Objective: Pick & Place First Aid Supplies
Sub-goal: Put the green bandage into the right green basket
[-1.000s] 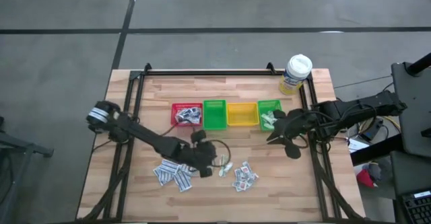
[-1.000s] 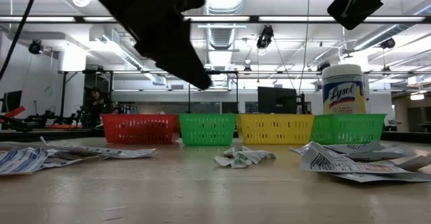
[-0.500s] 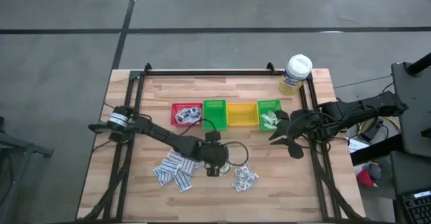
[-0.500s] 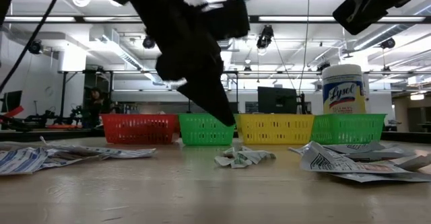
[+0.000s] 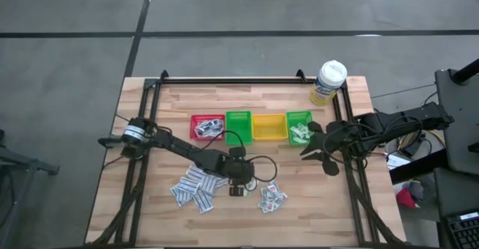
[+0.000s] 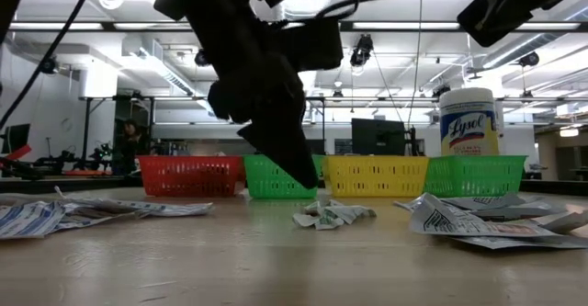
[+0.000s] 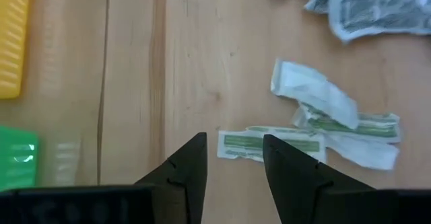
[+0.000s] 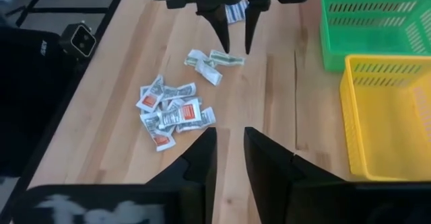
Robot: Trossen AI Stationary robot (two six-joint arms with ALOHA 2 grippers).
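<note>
wood table (image 5: pixel 150 204); left hand (image 8: pixel 234 47) spread above green-print packet (image 7: pixel 269 145), lying crosswise to fingers (image 7: pixel 185 177)

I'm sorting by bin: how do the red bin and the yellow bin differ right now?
The red bin holds a heap of white packets; the yellow bin looks empty. Red sits at the row's left end, yellow third along, between two green bins. Both are small slotted plastic baskets of similar size, upright on the table.
</note>
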